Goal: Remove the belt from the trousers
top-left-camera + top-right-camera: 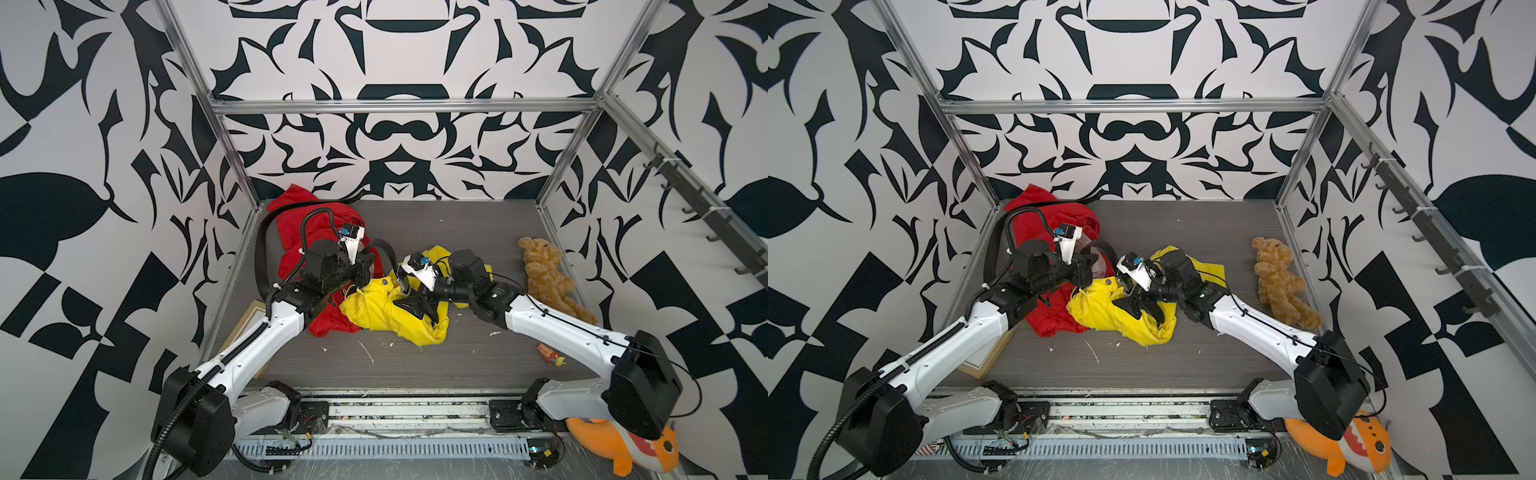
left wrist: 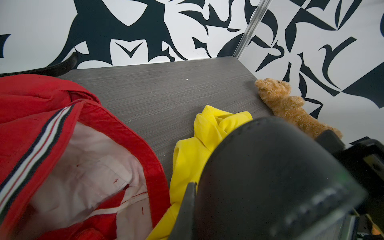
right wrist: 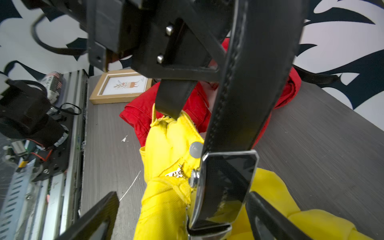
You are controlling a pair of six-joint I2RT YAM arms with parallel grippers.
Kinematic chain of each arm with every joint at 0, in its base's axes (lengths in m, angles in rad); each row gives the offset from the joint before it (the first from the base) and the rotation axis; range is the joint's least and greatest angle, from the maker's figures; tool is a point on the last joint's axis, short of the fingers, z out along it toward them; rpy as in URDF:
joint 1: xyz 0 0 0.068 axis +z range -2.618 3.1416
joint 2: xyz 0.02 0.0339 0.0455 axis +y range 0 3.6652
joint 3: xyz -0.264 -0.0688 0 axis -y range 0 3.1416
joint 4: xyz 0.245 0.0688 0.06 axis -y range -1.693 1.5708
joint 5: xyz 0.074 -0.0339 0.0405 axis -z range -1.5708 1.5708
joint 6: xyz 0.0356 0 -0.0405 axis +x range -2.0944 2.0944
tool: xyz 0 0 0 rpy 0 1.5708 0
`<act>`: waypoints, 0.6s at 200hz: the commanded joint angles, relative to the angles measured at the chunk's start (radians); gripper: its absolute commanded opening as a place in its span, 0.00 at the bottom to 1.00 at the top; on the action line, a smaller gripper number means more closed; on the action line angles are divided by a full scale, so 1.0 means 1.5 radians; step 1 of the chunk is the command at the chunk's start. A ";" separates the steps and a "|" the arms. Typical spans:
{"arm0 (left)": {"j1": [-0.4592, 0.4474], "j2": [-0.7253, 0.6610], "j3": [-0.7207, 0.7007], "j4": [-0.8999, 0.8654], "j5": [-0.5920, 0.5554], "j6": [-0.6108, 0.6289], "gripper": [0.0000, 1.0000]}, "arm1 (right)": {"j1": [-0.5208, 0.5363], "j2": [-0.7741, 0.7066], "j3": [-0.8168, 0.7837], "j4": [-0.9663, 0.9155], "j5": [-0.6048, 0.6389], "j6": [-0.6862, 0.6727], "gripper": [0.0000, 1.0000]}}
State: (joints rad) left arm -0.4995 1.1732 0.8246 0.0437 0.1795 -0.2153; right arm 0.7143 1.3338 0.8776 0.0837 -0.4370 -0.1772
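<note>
Yellow trousers (image 1: 382, 311) (image 1: 1100, 311) lie crumpled mid-table. A black belt (image 1: 388, 253) (image 1: 1106, 247) arches up from their waist. In the right wrist view the belt (image 3: 259, 83) runs down to a shiny buckle (image 3: 228, 178) beside the trousers' button, and its short end hangs below the left gripper. My left gripper (image 1: 368, 266) (image 1: 1088, 270) is shut on the belt above the waistband. My right gripper (image 1: 419, 309) (image 1: 1144, 311) (image 3: 182, 199) stands open, its fingers astride the yellow waist and the buckle, gripping nothing. The left wrist view shows only one finger (image 2: 187, 209).
Red trousers (image 1: 291, 232) (image 2: 31, 99) lie at the back left, with a black strap (image 1: 262, 249) curving round them. A teddy bear (image 1: 548, 278) lies at the right, a picture frame (image 1: 245, 328) at the left edge, and a small toy (image 1: 550, 355) at the front right.
</note>
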 commanded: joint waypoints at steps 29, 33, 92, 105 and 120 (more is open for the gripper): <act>-0.007 -0.031 0.019 -0.006 -0.001 0.009 0.00 | 0.007 0.007 0.024 0.090 0.095 0.006 0.96; -0.008 -0.032 0.018 -0.006 -0.001 0.009 0.00 | 0.006 0.006 0.022 0.093 0.094 0.004 0.95; -0.008 -0.037 0.016 -0.007 -0.007 0.007 0.00 | -0.004 0.028 0.030 0.095 -0.009 0.018 0.32; -0.008 -0.039 0.013 -0.007 -0.012 0.007 0.00 | -0.003 0.021 0.019 0.110 -0.006 0.023 0.23; -0.008 -0.041 0.009 -0.016 -0.033 0.006 0.00 | -0.004 0.011 0.014 0.107 0.000 0.018 0.16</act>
State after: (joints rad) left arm -0.5110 1.1416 0.8246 0.0216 0.1699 -0.2085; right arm 0.7101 1.3823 0.8867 0.1856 -0.4149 -0.1516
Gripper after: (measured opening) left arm 0.075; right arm 0.429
